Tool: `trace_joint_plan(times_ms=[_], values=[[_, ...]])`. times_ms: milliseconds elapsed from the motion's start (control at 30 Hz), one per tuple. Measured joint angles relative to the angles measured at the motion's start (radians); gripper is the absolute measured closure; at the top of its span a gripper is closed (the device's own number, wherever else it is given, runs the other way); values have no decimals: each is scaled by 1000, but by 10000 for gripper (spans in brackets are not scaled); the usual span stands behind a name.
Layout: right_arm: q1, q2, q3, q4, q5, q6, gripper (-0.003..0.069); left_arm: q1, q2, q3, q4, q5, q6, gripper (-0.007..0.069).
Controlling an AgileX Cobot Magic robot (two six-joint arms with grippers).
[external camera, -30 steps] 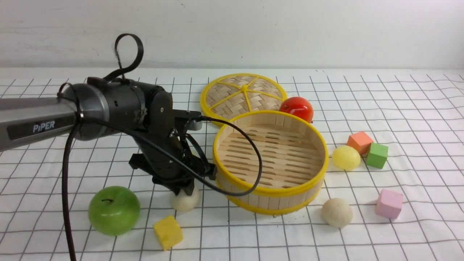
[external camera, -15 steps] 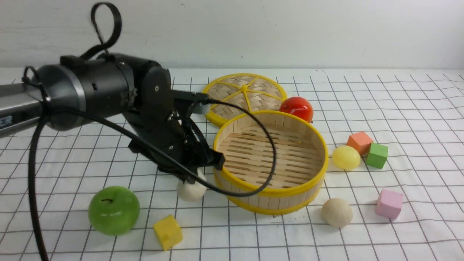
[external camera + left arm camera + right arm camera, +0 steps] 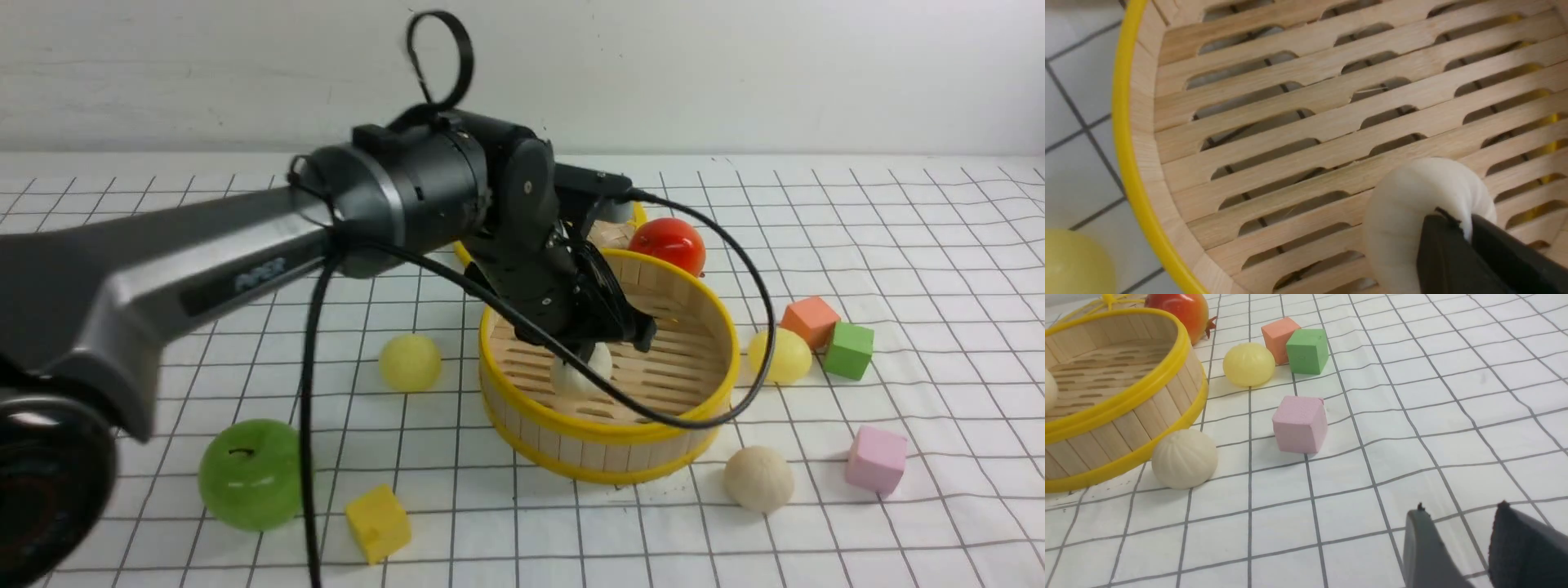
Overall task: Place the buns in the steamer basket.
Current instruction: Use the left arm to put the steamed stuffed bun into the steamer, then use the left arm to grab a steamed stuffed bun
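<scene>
**Table** (image 3: pixel 898 245): white cloth with a dark grid; carries everything below.

**Left arm** (image 3: pixel 204 269): reaches in from the left, wrist above the basket.

**Basket** (image 3: pixel 571 449): mid-table, upright and open.

**Apple** (image 3: pixel 249 474), **red fruit** (image 3: pixel 668 243), **cubes** (image 3: pixel 876 457): not task items.

**Buns**, four:
- White bun (image 3: pixel 578 374): inside the basket, low over the slats near the front wall. It is pinched between the left jaws, which dent it. Whether it touches the floor cannot be told.
- Beige bun (image 3: pixel 758 478): on the table, just beside the basket's front right.
- Right yellow bun (image 3: pixel 780 355): on the table right of the basket, beside the orange and green cubes.
- Left yellow bun (image 3: pixel 410 362): on the table left of the basket.

**Right jaws**: parted and empty, low over bare cloth at front right.

**Step**: delivery of the first bun; none is released yet and three are outside. The next move likely calls for parting the left jaws, then lifting straight up so they clear the rim. The left yellow bun looks the nearest follow-up for this arm.

**Writing**: pale lettering on the left arm's casing, blurred; possibly "PIPER", not certain. No other labels are legible.
</scene>
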Motion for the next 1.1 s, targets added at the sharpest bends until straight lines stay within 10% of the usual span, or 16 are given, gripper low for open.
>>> trace_joint_plan(times_ms=[500,867,1100], values=[[0,0,0,0,0,0,418,7,-27,-195,17,273,0,87],[0,0,0,0,0,0,418,232,-107,76,105,223,-43,380],[0,0,0,0,0,0,418,256,-63,88,101,69,-8,367]])
